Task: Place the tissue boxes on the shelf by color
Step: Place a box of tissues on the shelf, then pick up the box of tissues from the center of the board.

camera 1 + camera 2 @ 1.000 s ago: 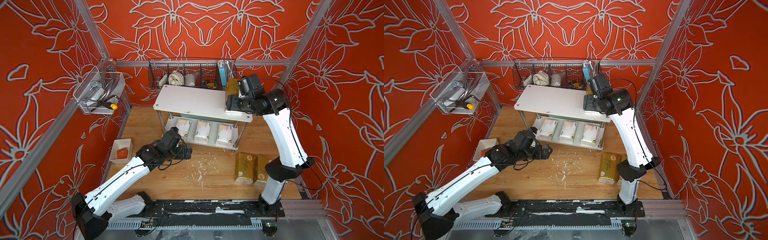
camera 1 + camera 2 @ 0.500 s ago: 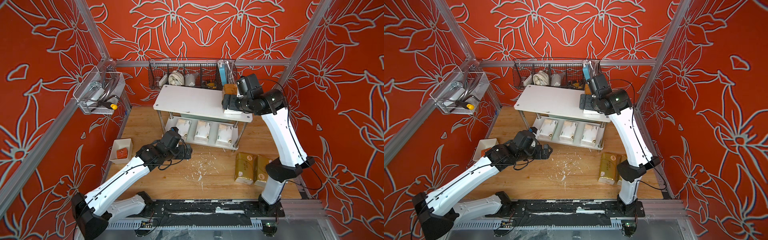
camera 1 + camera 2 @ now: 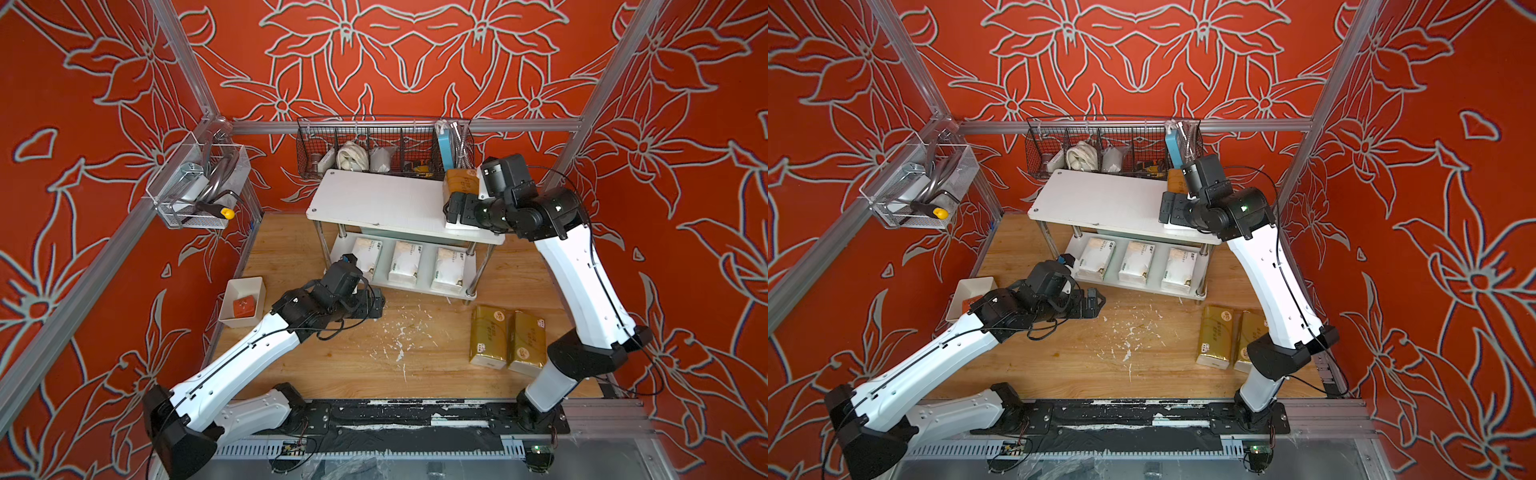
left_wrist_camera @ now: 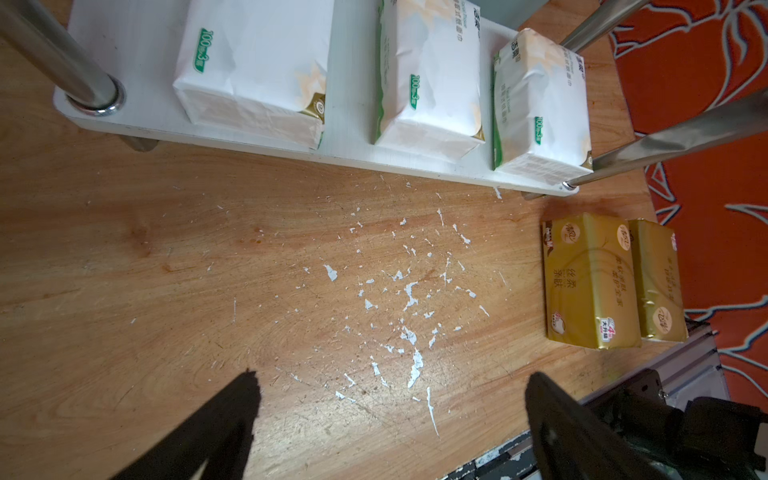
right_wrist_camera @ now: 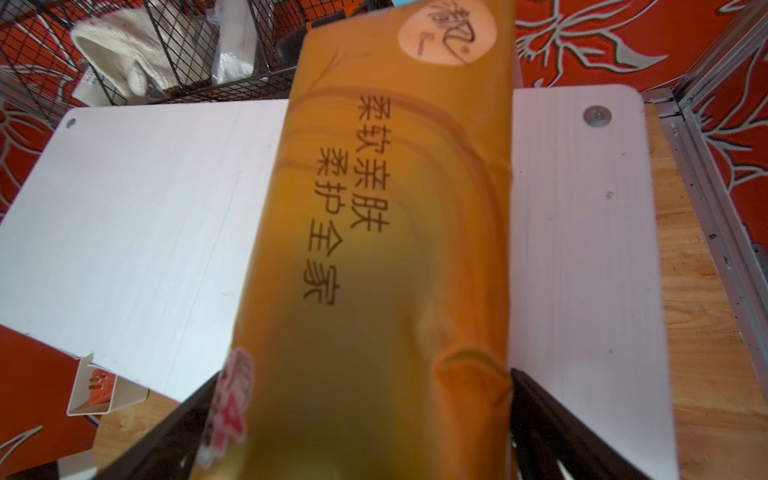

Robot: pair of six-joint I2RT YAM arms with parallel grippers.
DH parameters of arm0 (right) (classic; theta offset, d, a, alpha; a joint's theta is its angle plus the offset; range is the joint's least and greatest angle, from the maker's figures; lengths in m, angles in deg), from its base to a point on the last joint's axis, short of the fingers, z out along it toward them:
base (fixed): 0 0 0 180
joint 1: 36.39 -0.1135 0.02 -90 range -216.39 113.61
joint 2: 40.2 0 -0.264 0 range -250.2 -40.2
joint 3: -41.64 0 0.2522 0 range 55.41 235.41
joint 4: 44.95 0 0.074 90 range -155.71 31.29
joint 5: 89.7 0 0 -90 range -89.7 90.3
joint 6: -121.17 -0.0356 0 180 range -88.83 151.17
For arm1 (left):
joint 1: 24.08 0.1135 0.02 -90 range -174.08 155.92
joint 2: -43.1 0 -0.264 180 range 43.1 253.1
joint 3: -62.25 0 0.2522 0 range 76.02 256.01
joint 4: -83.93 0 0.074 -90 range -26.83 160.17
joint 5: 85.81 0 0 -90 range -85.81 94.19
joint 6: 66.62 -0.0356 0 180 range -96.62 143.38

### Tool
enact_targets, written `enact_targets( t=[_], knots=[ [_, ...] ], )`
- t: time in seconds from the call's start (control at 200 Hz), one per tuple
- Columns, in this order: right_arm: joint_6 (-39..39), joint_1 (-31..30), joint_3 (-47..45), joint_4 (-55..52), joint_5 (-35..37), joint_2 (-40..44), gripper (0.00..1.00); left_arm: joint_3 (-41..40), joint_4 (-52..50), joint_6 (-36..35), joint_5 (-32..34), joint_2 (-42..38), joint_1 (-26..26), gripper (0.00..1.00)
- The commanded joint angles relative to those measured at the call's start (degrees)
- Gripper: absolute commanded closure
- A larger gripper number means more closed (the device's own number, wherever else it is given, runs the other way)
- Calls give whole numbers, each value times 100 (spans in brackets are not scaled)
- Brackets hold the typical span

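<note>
**Left to right.** My left gripper (image 3: pixel 375 304), jaws spread and empty, hangs low over the wooden tabletop (image 3: pixel 332 365) in front of the shelf (image 3: pixel 374 199), with the forearm stretched forward. The lower tier holds the three white tissue packs (image 3: pixel 405 262) side by side. At the right end of the top tier my right gripper (image 5: pixel 363 382) has just opened. The gold tissue pack (image 5: pixel 386 208) it carried now lies flat on the white board, fingers straddling it, wrist reaching in from a raised elbow. That is one gold pack placed. The two remaining gold packs (image 3: pixel 507 338) wait on the tabletop beside my right arm; I judge they come next.
</note>
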Motion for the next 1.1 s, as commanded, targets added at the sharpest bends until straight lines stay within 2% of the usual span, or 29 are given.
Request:
enact_targets(
  t=[0.0,0.465,0.676,0.911,1.096],
  knots=[
    [-50,12,32,95,-166,123,1,-64,54,10,-46,18,38,1],
    [-86,-5,-170,152,-238,417,1,-78,89,30,-72,38,38,1],
    [-119,0,-428,199,-128,876,1,-77,115,-1,-90,10,38,1],
    [-155,2,-1251,161,-103,1858,1,-68,81,-61,-121,-84,38,1],
    [-315,1,-2423,-41,-187,2760,1,-71,-21,-130,-217,-204,38,1]
  ],
)
